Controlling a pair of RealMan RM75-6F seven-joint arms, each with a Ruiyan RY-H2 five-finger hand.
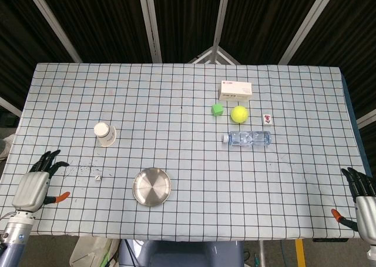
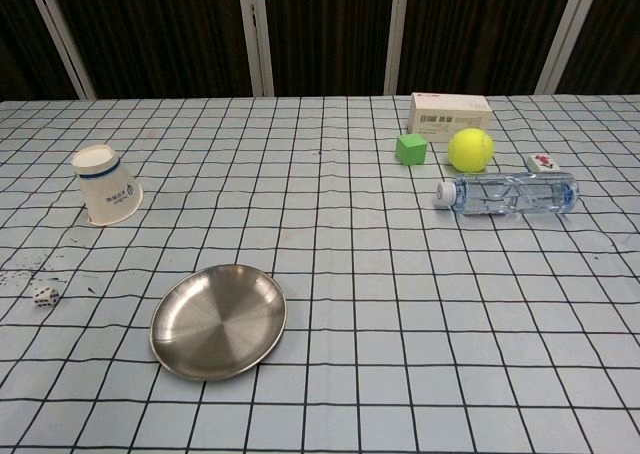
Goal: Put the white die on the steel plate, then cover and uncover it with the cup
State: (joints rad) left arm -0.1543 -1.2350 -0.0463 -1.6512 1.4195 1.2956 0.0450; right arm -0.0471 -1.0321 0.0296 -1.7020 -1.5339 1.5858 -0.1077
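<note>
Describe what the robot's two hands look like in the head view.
Both the left hand and the right hand have a silver-grey palm shell and black fingers. Each also carries an orange-red tip low on its inner side. The left wrist continues into a grey cylindrical forearm.

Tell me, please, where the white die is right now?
In both views the white die lies on the tablecloth at the robot's left, just left of the steel plate and nearer than the upturned paper cup.
</note>
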